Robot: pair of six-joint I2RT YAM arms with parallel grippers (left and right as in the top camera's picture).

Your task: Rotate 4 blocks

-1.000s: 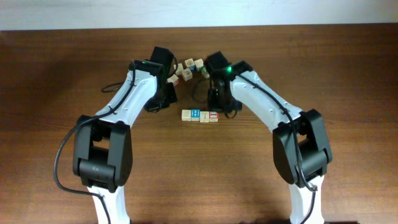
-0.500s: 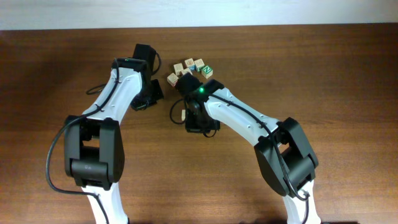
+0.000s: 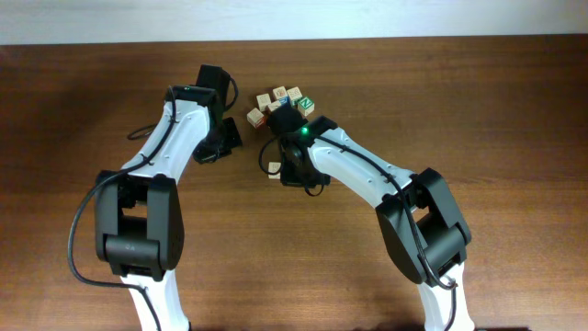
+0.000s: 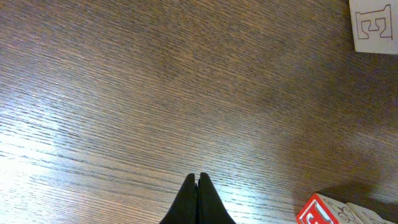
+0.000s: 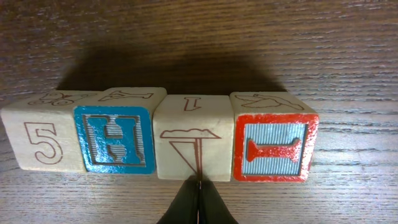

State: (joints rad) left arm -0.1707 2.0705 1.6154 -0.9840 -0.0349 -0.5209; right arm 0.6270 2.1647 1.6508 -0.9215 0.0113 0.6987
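Four pale-wood blocks stand in a tight row in the right wrist view: a "5" block (image 5: 40, 138), a blue-faced H block (image 5: 115, 138), a plain tan block (image 5: 193, 146) with a thin line drawing, and a red-framed I block (image 5: 272, 146). My right gripper (image 5: 199, 182) is shut, its tip touching the near lower edge of the plain tan block. From overhead the right arm covers the row, and only its left end block (image 3: 274, 167) shows. My left gripper (image 4: 198, 177) is shut on nothing over bare wood, left of the row (image 3: 219, 145).
A loose cluster of other cubes lies behind the row, among them the green-N cube (image 3: 306, 104) and tan ones (image 3: 255, 117). In the left wrist view an E-marked cube (image 4: 375, 25) sits top right and a red-faced cube (image 4: 323, 211) bottom right.
My right arm has swung left and now lies over the row of blocks, hiding most of it. My left arm has drawn back to the left. Both grippers stay shut.
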